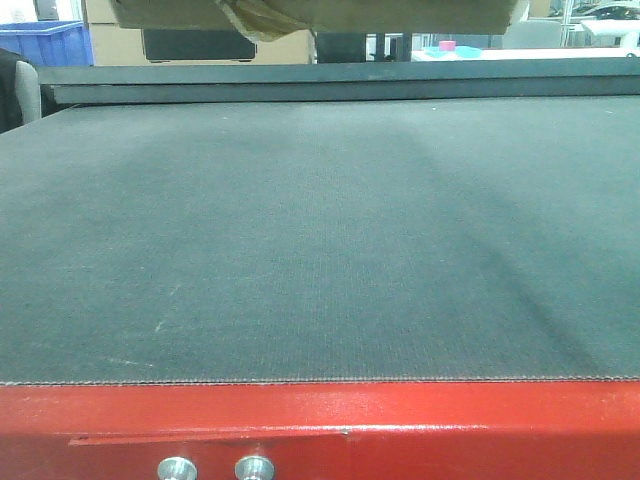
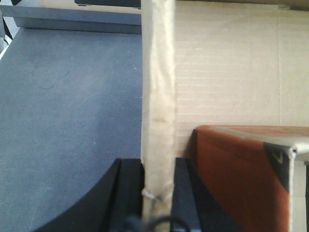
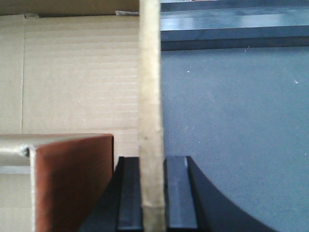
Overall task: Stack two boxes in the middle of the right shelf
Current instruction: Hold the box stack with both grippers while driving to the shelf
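One brown cardboard box (image 2: pixel 227 72) hangs between my two arms above a grey mat. My left gripper (image 2: pixel 158 169) is shut on the box's left wall, the wall's taped top edge running up between the black fingers (image 2: pixel 130 193). My right gripper (image 3: pixel 152 164) is shut on the opposite wall, with its fingers (image 3: pixel 179 193) on either side. In the front view only the box's underside (image 1: pixel 320 14) shows along the top edge. A red-brown shoe box with a dark corner patch lies inside the box. The shelf is out of view.
Below lies a wide grey-matted platform (image 1: pixel 320 240) with a red front edge (image 1: pixel 320 430) carrying two screws. A dark raised ledge (image 1: pixel 340 80) runs along its far side. Behind it stand a blue bin (image 1: pixel 45 42) and more cartons.
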Robot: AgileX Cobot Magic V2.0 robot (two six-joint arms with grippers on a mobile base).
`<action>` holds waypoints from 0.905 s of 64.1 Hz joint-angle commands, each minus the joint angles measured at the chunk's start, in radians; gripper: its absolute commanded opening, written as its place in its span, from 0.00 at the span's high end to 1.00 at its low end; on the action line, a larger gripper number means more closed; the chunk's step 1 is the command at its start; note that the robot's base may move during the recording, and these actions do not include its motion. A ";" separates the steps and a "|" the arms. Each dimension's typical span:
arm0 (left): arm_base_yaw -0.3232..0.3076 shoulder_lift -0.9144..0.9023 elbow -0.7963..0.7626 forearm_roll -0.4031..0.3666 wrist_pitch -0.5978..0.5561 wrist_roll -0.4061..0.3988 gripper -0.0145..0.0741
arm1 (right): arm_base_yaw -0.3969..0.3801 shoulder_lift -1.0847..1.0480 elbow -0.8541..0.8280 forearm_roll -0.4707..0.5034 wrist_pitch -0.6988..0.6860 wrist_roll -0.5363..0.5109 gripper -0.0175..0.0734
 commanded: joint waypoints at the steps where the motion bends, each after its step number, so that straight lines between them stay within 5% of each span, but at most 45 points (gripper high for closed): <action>1: -0.003 -0.018 -0.011 0.000 -0.055 -0.001 0.96 | 0.000 -0.016 -0.013 -0.010 -0.062 0.006 0.99; 58: -0.003 -0.018 -0.011 0.000 -0.055 -0.001 0.96 | 0.000 -0.016 -0.013 -0.010 -0.062 0.006 0.99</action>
